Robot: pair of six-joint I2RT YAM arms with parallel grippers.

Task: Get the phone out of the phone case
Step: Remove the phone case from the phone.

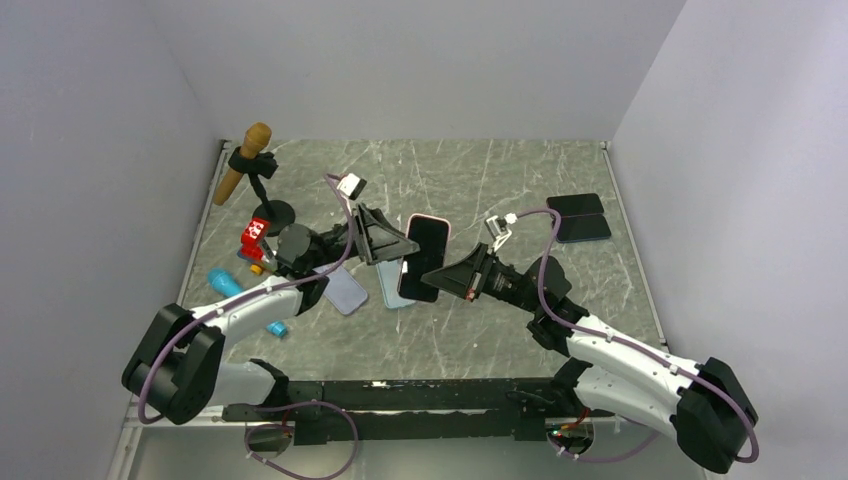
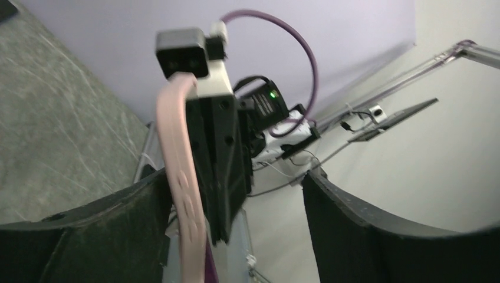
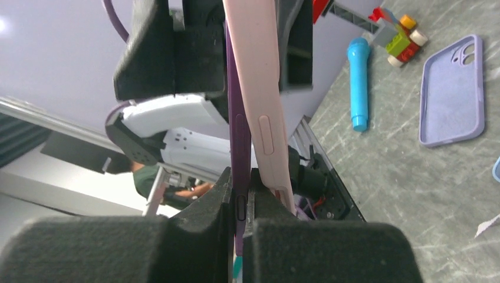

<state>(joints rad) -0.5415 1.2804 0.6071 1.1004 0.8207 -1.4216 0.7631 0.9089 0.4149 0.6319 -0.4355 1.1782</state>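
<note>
**1. Position and grip.** You are holding the phone (image 3: 237, 147) off the table (image 1: 520, 180), between the two arms near the table's middle, with its dark screen facing the top camera. The right gripper (image 3: 242, 197) is pinching the phone's purple side rail, with its pads pressed together close to a side button. The left gripper (image 1: 408, 244) is standing spread. In the left wrist view, both of its fingers (image 2: 118, 236) are standing apart, with the pink phone case (image 3: 259, 76) between them.

**2. Handling.** You are dealing with two unlike parts.
- **Phone:** It is looking rigid, flat and smooth, and its glass face is probably fragile. Grip it by the side rails, away from the buttons, and never across the screen. Expect the smooth rail to slip if pinch pressure drops.
- **Case:** It is looking soft and rubbery. At the right gripper's end it is standing off the phone, so it should flex and peel rather than slide. Take hold of its lip near a corner and roll it off.

**3. Markings.** You are seeing no readable brand or label on the phone or the case. The small red item (image 1: 253, 232) on the table is carrying white marks that are too small to read. The empty lavender case (image 3: 453, 88) and the blue toy microphone (image 3: 358, 82) are showing no writing.
</note>
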